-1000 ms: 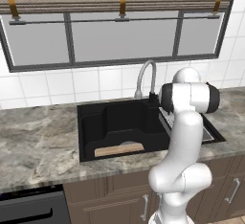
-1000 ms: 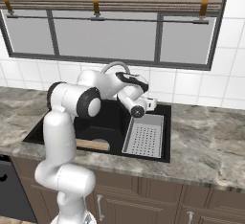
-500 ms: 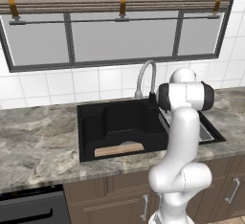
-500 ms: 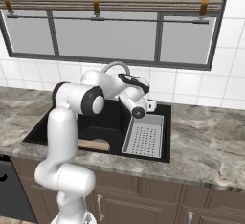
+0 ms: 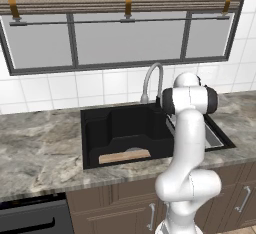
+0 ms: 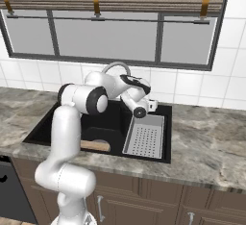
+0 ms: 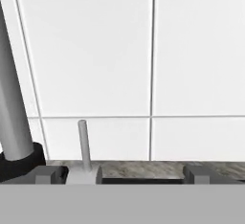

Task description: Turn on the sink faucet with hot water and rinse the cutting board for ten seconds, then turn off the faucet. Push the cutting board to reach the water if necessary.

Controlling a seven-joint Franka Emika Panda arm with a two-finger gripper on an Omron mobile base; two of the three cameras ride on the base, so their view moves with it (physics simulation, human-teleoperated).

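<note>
So the whole thing hinges on where the faucet's handle (image 7: 83, 141) sits relative to the gripper (image 7: 122, 174): in the hand view it's seen as a slim upright stick, just inside the left of the gap between the spread fingertips, with the faucet (image 7: 14, 117) stem further left again. The long axis of the handle is pretty much vertical against the tiled wall. The gripper (image 6: 152, 106) is held wide open with nothing in it, at the back edge of the sink (image 6: 67, 132), near the back edge of the table. No water is seen running yet. The cutting board (image 5: 125, 156) is lying flat at the sink's front wall, well apart from the spout, so a push is probably needed later.
</note>
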